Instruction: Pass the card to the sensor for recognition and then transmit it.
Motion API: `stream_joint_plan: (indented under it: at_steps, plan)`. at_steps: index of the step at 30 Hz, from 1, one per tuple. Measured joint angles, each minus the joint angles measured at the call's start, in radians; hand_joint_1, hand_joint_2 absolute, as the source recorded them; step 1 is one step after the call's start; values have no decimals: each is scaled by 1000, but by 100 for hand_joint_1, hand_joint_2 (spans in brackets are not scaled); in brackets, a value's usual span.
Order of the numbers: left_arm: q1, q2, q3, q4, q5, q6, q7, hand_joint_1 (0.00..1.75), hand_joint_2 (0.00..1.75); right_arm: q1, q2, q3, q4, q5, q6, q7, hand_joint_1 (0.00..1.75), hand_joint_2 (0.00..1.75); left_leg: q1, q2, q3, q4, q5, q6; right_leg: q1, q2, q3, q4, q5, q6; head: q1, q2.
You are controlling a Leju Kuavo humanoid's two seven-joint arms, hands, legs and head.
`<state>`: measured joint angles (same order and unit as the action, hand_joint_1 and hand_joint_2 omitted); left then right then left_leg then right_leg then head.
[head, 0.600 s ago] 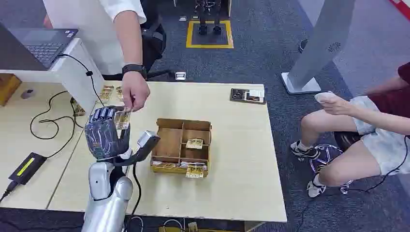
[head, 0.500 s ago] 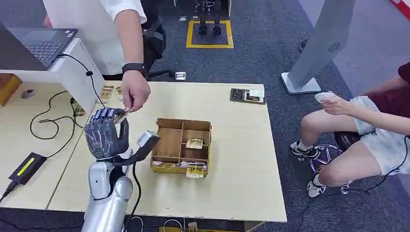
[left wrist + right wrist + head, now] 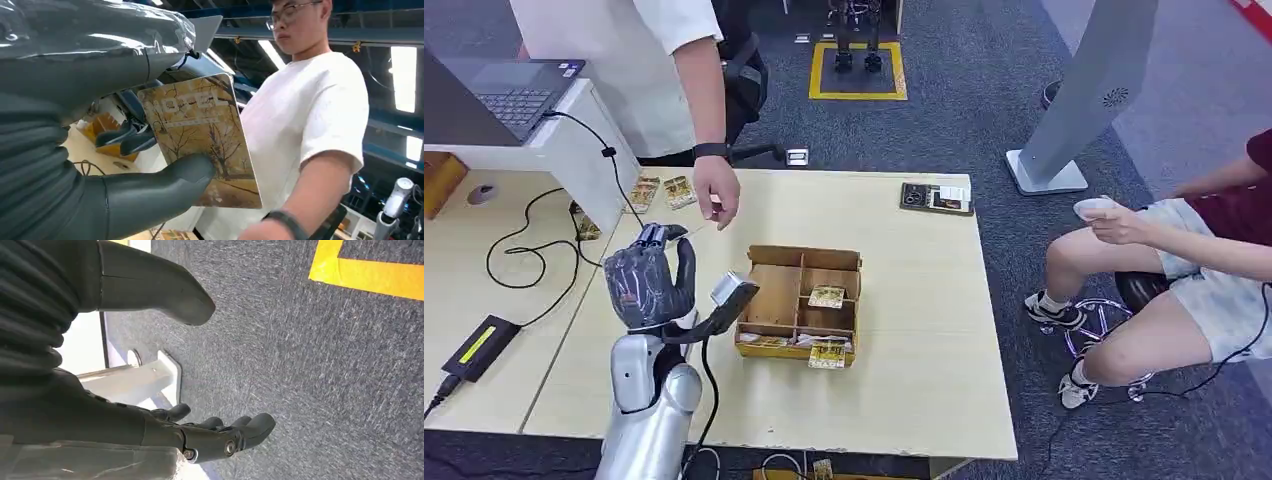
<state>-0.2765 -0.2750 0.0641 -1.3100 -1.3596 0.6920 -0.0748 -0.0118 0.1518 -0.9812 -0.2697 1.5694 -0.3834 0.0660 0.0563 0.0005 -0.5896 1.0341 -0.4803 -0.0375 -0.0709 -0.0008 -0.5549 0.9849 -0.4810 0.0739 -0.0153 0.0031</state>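
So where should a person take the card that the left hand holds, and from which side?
Probably by the free end of the card, which stands out past the thumb of the left hand. The thumb presses one corner area against the fingers behind, so the far edges are bare. Come from the side away from the palm, pinching front and back.

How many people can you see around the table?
2. One person in a white T-shirt stands behind the pale wooden table, reaching over it. One person in a dark red top sits on the right. More may be out of view.
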Motion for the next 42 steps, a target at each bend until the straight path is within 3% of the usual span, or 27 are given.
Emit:
stream_joint_plan:
  at_steps: [8,18,27,32,37,42]
  plan:
    - [0,0,1,7,-2,0,4,175,175,-1,-6,0,2,-2,-2,-6,0,175,0,0,0,0,0,0,0,0,0,0,0,0,0,0]
    - [22,21,1,14,-47,0,84,175,175,-3,-6,-1,5,-14,-1,-13,0,175,0,0,0,0,0,0,0,0,0,0,0,0,0,0]
    - [78,88,2,35,-89,0,212,175,175,-1,-6,-9,5,-17,2,-10,0,175,0,0,0,0,0,0,0,0,0,0,0,0,0,0]
    - [113,123,21,44,-92,0,224,175,175,1,-6,-21,3,-19,4,-12,0,175,0,0,0,0,0,0,0,0,0,0,0,0,0,0]
    - [152,167,27,49,-146,0,282,175,175,6,-6,-34,-5,-19,14,-12,0,175,0,0,-1,0,0,0,0,0,0,0,0,0,0,0]
    - [171,187,27,50,-151,1,287,175,175,8,-6,-41,-11,-19,16,-12,0,175,0,0,-1,0,0,0,0,0,0,0,0,0,0,0]
